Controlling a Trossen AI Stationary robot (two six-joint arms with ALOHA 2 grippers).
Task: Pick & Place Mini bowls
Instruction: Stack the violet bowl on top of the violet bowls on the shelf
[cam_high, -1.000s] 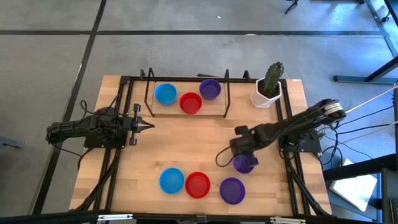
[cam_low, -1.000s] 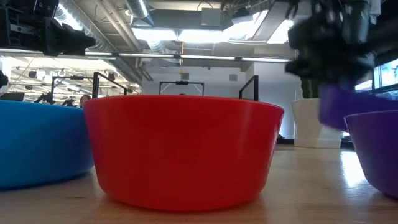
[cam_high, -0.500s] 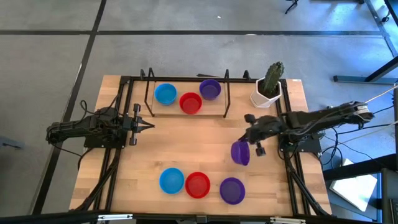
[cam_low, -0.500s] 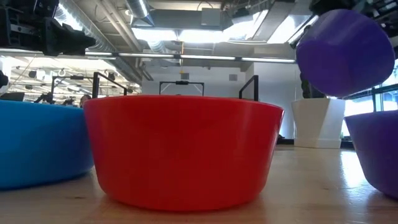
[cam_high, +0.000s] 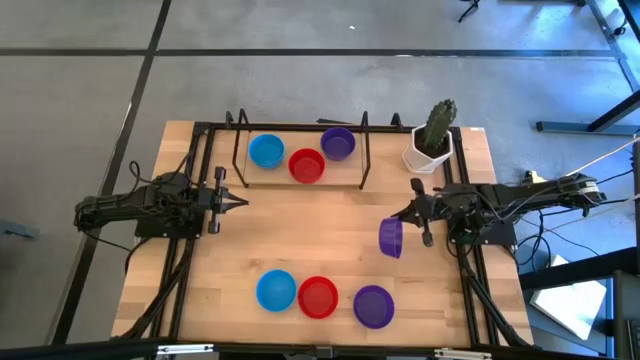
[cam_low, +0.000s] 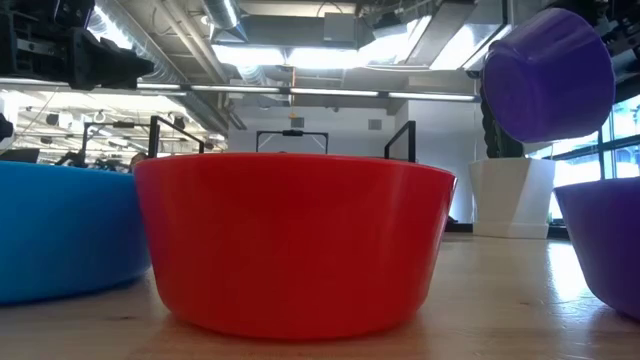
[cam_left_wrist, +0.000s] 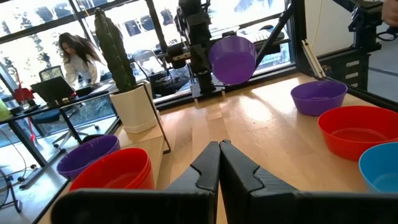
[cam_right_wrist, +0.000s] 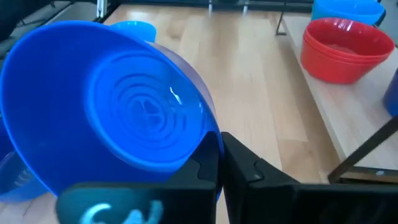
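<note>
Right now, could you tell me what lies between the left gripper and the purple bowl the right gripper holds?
Only bare table: in the high view, nothing separates the left gripper from the purple bowl in the right gripper.

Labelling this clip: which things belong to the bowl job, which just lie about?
Job: held purple bowl in right end effector; back blue bowl, back red bowl, back purple bowl; front blue bowl, front red bowl, front purple bowl.
Lying about: cactus pot; rack; left end effector, waiting at left.
</note>
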